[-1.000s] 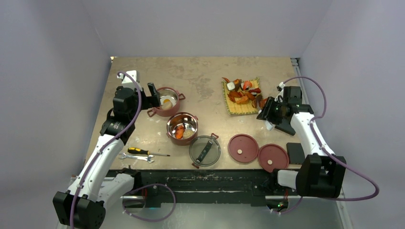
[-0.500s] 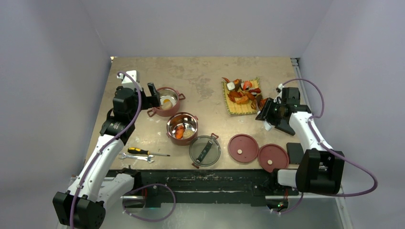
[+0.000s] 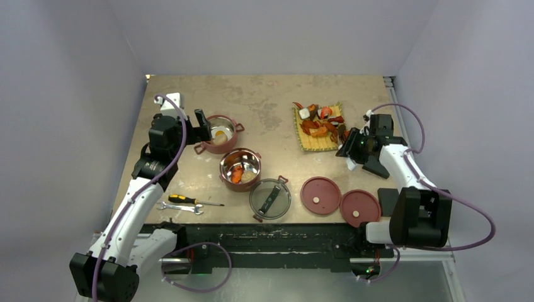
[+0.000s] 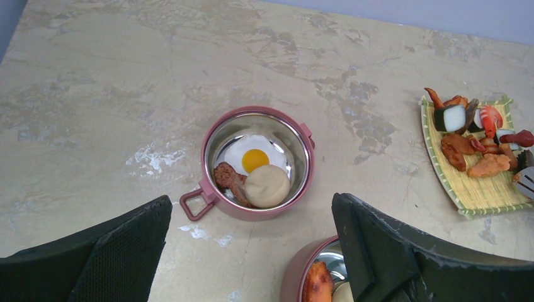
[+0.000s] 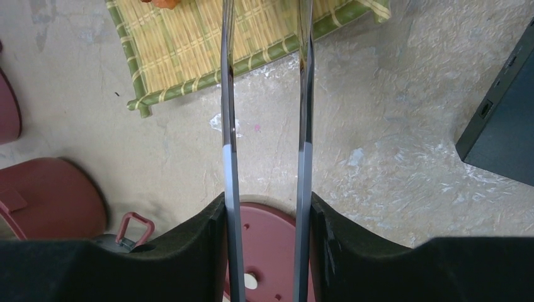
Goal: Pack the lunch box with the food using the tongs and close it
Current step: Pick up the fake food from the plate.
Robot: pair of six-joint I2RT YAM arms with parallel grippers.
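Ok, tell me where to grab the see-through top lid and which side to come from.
Take the see-through top lid by the dark bar handle across its middle, straight down from above, jaws across the bar's narrow width. It lies flat, handle up, and its low rim against the table probably leaves little to pinch.

The tabletop (image 3: 264, 100) is beige, with pale stains and scratches. A yellow woven mat with a green edge (image 3: 315, 145) lies flat on the far right part of it, turned a bit crooked. At the near left lies a screwdriver with a black and yellow handle (image 3: 182, 199); its thin metal tip points right. A small silver wrench (image 3: 179, 206) lies just beside it, closer to the near edge. A flat black box (image 3: 389, 201) sits near the right corner. Plain pale lavender walls (image 3: 271, 31) stand around.
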